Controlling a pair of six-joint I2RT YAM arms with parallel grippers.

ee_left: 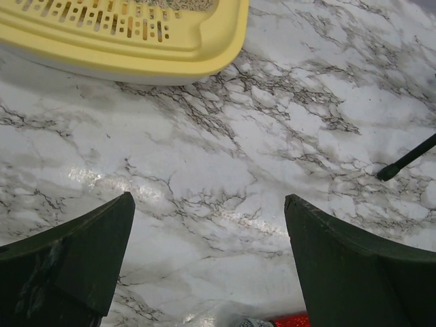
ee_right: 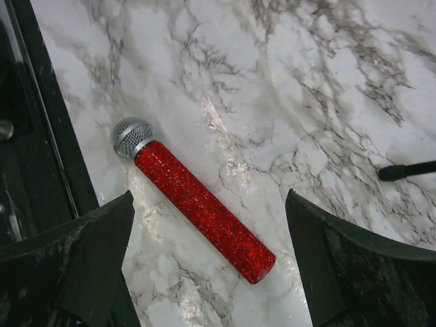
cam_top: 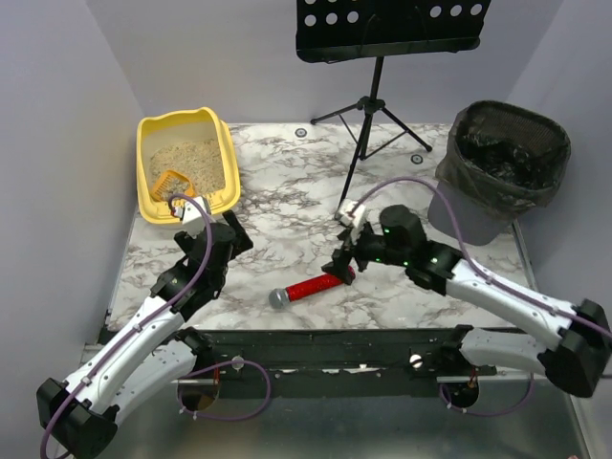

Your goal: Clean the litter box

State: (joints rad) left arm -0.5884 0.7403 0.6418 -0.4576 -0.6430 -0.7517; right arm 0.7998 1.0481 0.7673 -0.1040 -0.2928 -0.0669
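Observation:
The yellow litter box (cam_top: 148, 196) with beige litter stands at the table's far left; an orange slotted scoop (cam_top: 168, 182) lies in it. Its ridged lip shows at the top of the left wrist view (ee_left: 170, 51). My left gripper (cam_top: 232, 232) is open and empty, just in front of the box's near right corner; in its own view (ee_left: 208, 208) marble lies between the jaws, with part of the microphone at the bottom edge. My right gripper (cam_top: 342, 260) is open and empty over the middle of the table, above the butt end of a red glitter microphone (ee_right: 204, 211).
The red microphone (cam_top: 308, 287) lies on the marble near the front edge. A grey bin (cam_top: 501, 167) with dark liner stands at the far right. A black music stand (cam_top: 368, 105) rises at the back, its feet on the table (ee_left: 407, 161).

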